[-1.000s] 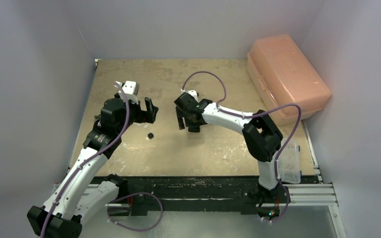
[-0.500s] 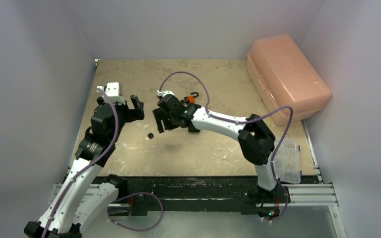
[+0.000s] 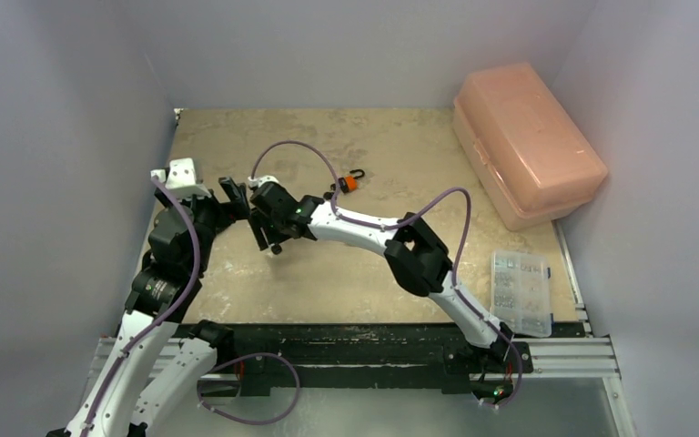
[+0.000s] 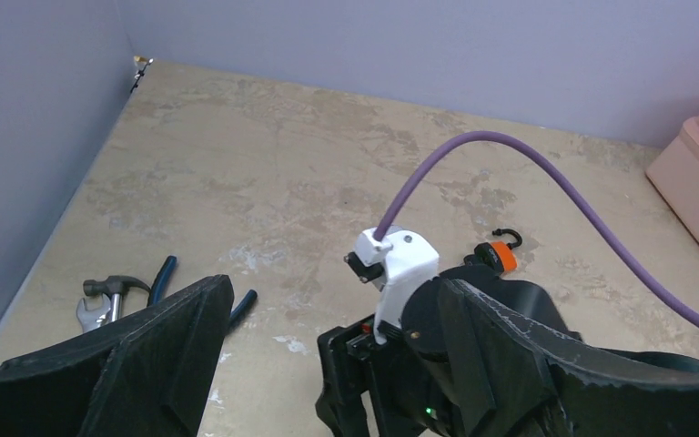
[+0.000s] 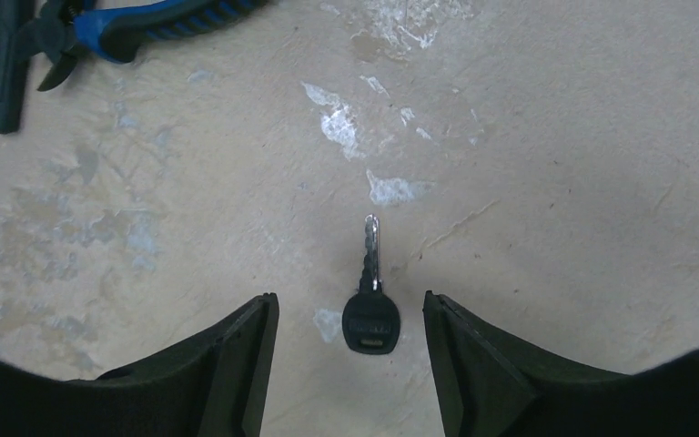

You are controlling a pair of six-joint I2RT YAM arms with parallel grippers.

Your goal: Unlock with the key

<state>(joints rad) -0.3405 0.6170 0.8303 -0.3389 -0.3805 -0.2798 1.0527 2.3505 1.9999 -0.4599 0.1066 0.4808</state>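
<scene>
While the right gripper (image 5: 349, 314) is hanging low over the table (image 5: 555, 137), its two fingers (image 5: 237, 364) are standing wide apart and are holding nothing. Between them the key (image 5: 369, 300) is lying flat on the bare tabletop, and neither finger is touching it. In the right wrist view its long axis is running straight up and down the picture. The black head is sitting nearest the camera, level with the fingertips, and the metal blade is pointing away, out beyond the tips. Past the blade, at the far left of that view, blue-handled pliers (image 5: 146, 25) are lying beside a dark-handled tool (image 5: 0, 64).

From above, the right arm is reaching across to the left side of the table, and its gripper (image 3: 269, 238) is sitting just beside the left gripper (image 3: 230, 193). The left gripper's fingers (image 4: 146, 355) are also spread wide and are gripping nothing; they are facing the right arm's wrist. The orange padlock (image 3: 349, 183) is lying on the table behind the right arm, well apart from the key. A small hammer (image 4: 114, 286) is lying near the left wall.
</scene>
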